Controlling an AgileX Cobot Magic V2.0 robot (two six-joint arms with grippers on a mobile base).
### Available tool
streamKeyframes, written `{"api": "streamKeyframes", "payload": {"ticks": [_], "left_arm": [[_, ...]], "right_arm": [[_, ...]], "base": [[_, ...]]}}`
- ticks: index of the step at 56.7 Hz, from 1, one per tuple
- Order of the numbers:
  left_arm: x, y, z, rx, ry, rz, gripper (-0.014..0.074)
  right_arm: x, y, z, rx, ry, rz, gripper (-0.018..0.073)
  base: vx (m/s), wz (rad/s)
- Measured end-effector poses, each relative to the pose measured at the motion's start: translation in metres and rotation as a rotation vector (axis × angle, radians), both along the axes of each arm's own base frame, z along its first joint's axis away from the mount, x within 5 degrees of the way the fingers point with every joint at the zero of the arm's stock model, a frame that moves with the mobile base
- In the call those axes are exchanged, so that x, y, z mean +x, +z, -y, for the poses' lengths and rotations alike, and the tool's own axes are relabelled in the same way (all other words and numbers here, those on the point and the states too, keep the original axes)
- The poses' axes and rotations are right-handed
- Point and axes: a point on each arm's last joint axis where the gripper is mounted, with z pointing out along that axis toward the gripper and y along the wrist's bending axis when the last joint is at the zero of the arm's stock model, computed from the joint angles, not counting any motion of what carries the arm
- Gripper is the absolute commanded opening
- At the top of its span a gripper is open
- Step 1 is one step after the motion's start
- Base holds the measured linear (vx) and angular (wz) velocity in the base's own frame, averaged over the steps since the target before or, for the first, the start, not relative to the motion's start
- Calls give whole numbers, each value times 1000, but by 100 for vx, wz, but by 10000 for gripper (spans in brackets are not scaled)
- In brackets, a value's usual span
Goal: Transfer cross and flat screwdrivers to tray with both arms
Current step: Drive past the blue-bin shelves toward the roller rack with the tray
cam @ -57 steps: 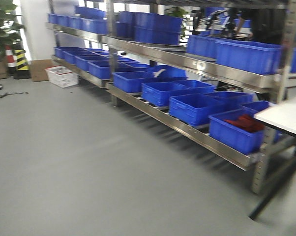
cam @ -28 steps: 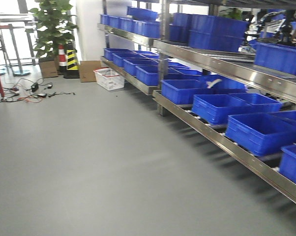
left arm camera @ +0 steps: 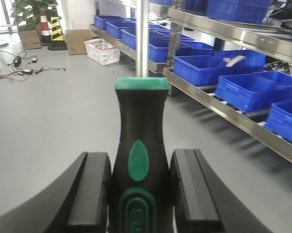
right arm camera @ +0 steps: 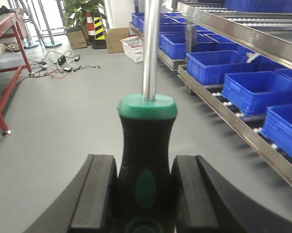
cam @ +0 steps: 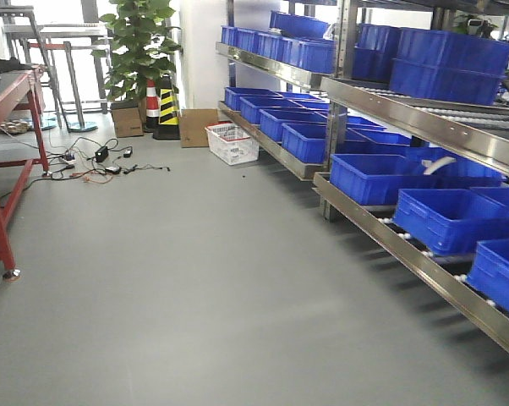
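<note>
Holds a screwdriver (left arm camera: 138, 121) in the left gripper (left arm camera: 138, 189), jaws closed tight on the black handle, steel shaft running up out of view. Grips the second screwdriver (right arm camera: 147, 141) likewise in the right gripper (right arm camera: 145, 194). Faces grey floor (cam: 195, 279) and shelves of blue crates (cam: 445, 216).

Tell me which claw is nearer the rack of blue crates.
Right, probably. The rack runs along the robot's right; the right claw, holding a screwdriver, sees its rail closer. The left claw, holding the other screwdriver, sits farther across the floor.
</note>
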Motion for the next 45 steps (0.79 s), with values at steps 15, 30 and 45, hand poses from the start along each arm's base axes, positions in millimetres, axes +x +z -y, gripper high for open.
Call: {"api": "streamKeyframes", "payload": {"ticks": [15, 30, 45], "left_arm": [[0, 0, 0, 1, 0, 0, 0], [0, 0, 0, 1, 0, 0, 0], [0, 0, 0, 1, 0, 0, 0]], "right_arm": [[0, 0, 0, 0, 0, 0, -8], [0, 0, 0, 1, 0, 0, -8], [0, 0, 0, 2, 1, 0, -8]], "base": [[61, -2], [63, -27], [62, -39]]}}
